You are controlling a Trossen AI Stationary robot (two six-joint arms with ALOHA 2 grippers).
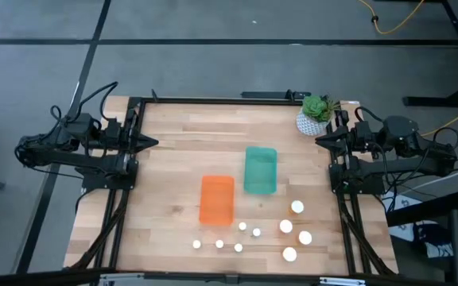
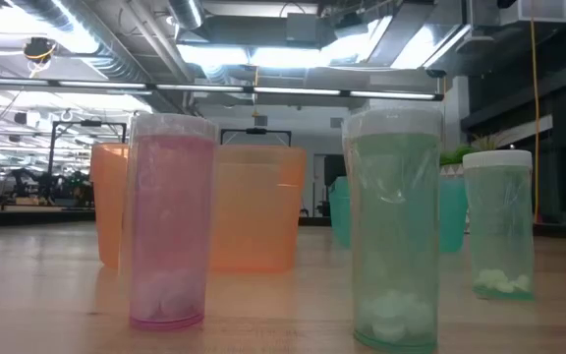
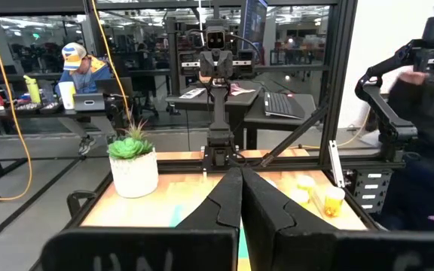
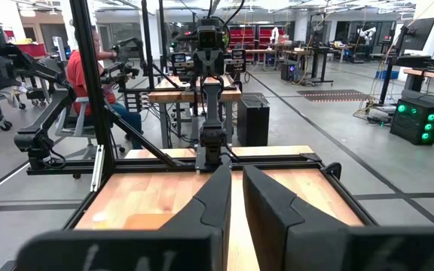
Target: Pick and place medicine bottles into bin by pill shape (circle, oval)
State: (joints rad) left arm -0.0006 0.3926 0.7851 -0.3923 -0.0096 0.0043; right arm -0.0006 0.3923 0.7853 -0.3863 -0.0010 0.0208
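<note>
Several white-topped medicine bottles (image 1: 285,226) stand upright on their bases near the table's front edge, the larger ones toward the right and the smaller ones (image 1: 219,244) in a loose row to their left. In the low view a pink bottle (image 2: 170,221) and a green one (image 2: 393,231) stand closest, with white pills at their bottoms. An orange bin (image 1: 216,199) and a teal bin (image 1: 260,169) stand mid-table. My left gripper (image 1: 154,143) (image 3: 241,175) hangs shut over the left edge, pointing level. My right gripper (image 1: 318,140) (image 4: 236,169) mirrors it at the right edge, slightly open and holding nothing.
A white plant pot (image 1: 312,117) with a green succulent stands at the far right corner, close beside my right gripper. Black frame rails (image 1: 126,199) run along both table sides. People sit at desks beyond the table in both wrist views. Bare wood (image 1: 181,135) lies between the arms.
</note>
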